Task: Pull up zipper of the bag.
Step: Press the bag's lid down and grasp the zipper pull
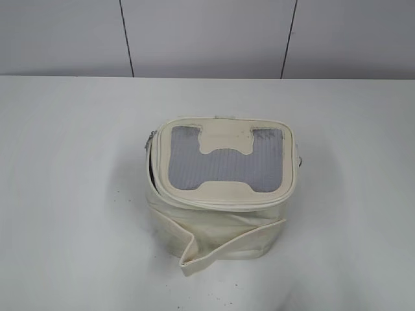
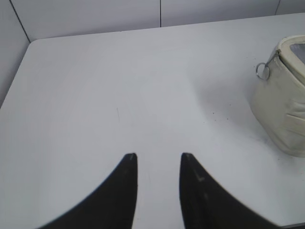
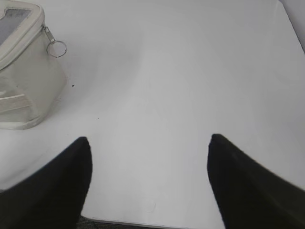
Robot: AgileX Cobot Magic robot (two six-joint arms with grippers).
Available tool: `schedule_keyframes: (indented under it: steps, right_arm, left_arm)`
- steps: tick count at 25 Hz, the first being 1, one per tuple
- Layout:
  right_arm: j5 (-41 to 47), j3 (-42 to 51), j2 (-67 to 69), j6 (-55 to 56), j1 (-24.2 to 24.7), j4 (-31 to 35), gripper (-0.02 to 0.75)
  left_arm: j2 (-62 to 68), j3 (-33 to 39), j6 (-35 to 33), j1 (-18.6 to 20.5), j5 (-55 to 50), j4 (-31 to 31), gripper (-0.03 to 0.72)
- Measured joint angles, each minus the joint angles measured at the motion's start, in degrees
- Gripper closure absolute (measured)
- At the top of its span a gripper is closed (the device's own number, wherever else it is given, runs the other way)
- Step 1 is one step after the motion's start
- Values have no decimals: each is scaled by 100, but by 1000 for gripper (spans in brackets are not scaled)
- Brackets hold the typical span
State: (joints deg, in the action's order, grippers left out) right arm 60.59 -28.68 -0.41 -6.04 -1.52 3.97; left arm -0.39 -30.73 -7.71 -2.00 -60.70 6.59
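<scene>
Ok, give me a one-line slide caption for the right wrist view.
Open right tool hangs over the bare table, apart from the cream bag and its ring pull at upper left.

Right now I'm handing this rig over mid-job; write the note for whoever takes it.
Left gripper: empty, narrowly open, over bare table, left of the bag.
Right gripper: empty, wide open, right of the bag.
Bag: mid-table, upright, loose strap in front.
Zipper: a ring pull hangs on each side, left and right; lid rim gapes on the left side.
Done: nothing gripped yet.
Left: steady the bag, take a ring pull, run the zipper closed.
</scene>
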Motion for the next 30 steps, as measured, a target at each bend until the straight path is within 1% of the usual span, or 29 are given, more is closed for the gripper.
schedule_keyframes:
  steps: [30]
  right_arm:
    - [0, 0, 0, 0, 0, 0, 152]
  left_arm:
    - [0, 0, 0, 0, 0, 0, 449]
